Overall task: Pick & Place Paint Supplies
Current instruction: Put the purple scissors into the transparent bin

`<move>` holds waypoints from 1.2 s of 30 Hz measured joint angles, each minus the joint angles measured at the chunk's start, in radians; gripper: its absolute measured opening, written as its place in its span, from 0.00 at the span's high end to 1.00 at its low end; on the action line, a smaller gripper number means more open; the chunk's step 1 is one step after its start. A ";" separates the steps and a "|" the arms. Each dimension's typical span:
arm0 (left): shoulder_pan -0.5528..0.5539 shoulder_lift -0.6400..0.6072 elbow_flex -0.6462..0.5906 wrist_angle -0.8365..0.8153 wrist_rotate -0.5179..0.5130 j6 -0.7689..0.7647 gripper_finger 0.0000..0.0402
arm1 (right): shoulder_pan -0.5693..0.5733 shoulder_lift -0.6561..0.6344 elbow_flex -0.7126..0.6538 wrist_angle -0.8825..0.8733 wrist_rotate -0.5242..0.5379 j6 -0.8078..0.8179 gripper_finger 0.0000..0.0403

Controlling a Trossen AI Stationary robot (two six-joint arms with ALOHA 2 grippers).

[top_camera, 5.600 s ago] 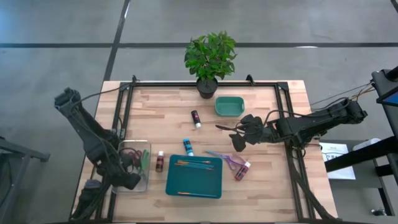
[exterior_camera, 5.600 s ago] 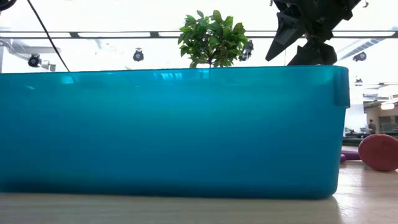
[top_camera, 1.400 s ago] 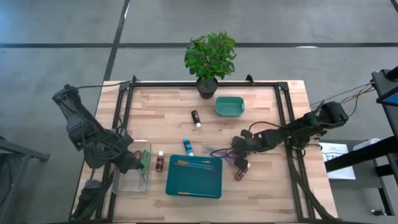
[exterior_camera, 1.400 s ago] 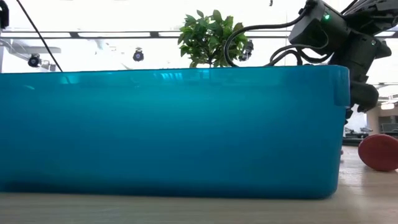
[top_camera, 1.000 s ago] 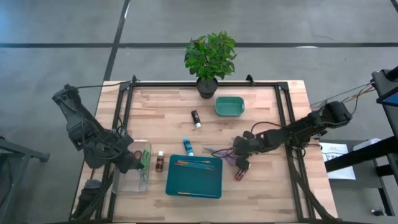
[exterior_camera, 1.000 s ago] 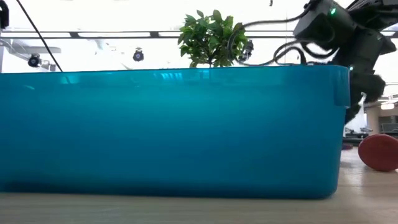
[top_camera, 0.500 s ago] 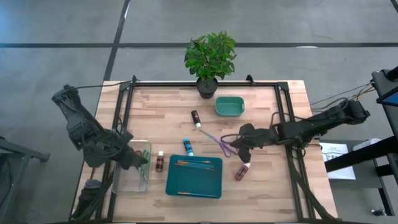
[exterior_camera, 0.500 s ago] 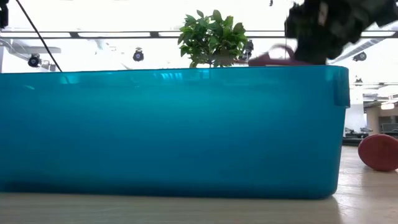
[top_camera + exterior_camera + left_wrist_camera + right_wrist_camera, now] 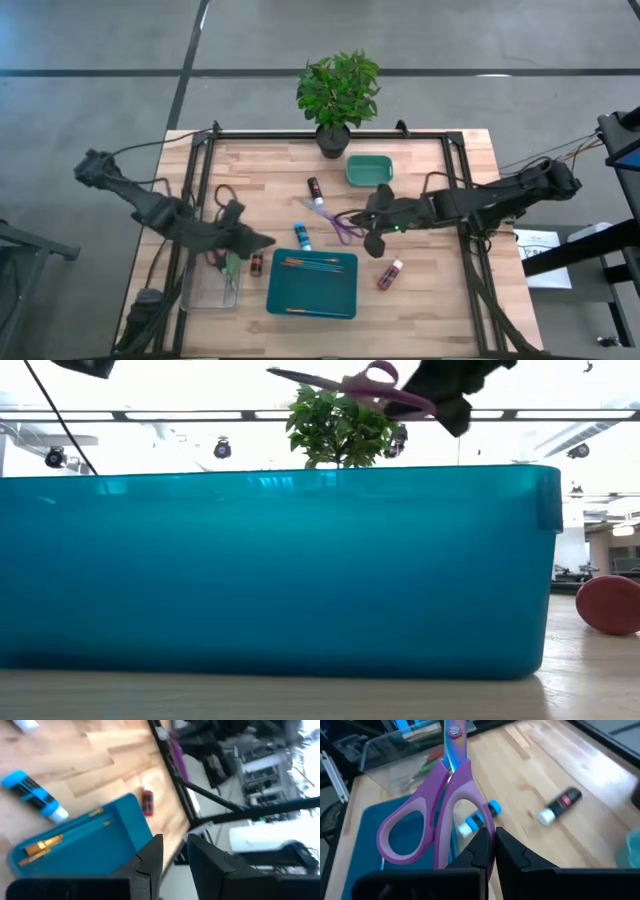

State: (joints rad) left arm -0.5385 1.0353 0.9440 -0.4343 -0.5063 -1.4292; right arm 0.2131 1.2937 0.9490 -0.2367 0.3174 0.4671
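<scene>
My right gripper (image 9: 370, 228) is shut on purple-handled scissors (image 9: 340, 222), held above the table's middle; the low view shows them (image 9: 360, 382) high over the teal tray (image 9: 312, 290). My left gripper (image 9: 262, 242) hovers by the tray's left far corner, near a dark red bottle (image 9: 257, 264). Its fingers (image 9: 152, 857) stand slightly open with nothing between them. Brushes (image 9: 310, 263) lie in the tray. A blue bottle (image 9: 302, 237), a black bottle (image 9: 315, 190) and a pinkish bottle (image 9: 390, 273) lie on their sides on the table. My right gripper pinches the rim of one handle loop (image 9: 484, 822) between its two fingers. The fingers come from the table's right, slanting down. The scissors hang clear of the table, about level, with the closed blades (image 9: 454, 742) pointing away from the fingers toward the table's left.
A clear container (image 9: 212, 272) holding a few things stands at the near left. A green bowl (image 9: 369, 171) and a potted plant (image 9: 337, 95) stand at the far middle. Bare wood lies along the table's far left and near right.
My right gripper has risen from the table beside the pinkish bottle and gone toward the table's left, carrying the scissors, which are now lifted clear. My left gripper has swung from over the clear container toward the table's right, ending near the dark red bottle.
</scene>
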 joint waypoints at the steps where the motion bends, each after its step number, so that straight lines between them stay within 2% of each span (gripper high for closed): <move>1: 0.023 0.012 0.000 0.003 0.004 0.001 0.75 | 0.000 0.015 0.018 0.003 0.000 -0.005 0.98; 8: 0.138 0.095 0.000 0.087 0.000 0.028 0.75 | -0.004 0.077 0.121 0.007 0.003 -0.018 0.98; 14: 0.203 0.149 -0.001 0.237 0.000 0.107 0.75 | -0.021 0.123 0.184 -0.033 0.025 -0.014 0.98; 23: 0.219 0.144 0.000 0.346 -0.029 0.183 0.75 | -0.031 0.107 0.198 -0.041 0.072 -0.014 0.98; 32: 0.205 0.124 0.000 0.408 0.044 0.377 0.75 | -0.030 0.032 0.192 -0.044 0.103 -0.011 0.98; 36: 0.202 0.109 0.000 0.420 0.047 0.380 0.75 | -0.031 0.001 0.192 -0.047 0.114 -0.015 0.98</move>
State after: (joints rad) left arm -0.3367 1.1443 0.9440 -0.0143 -0.4594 -1.0496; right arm 0.1822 1.2945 1.1412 -0.2838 0.4316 0.4519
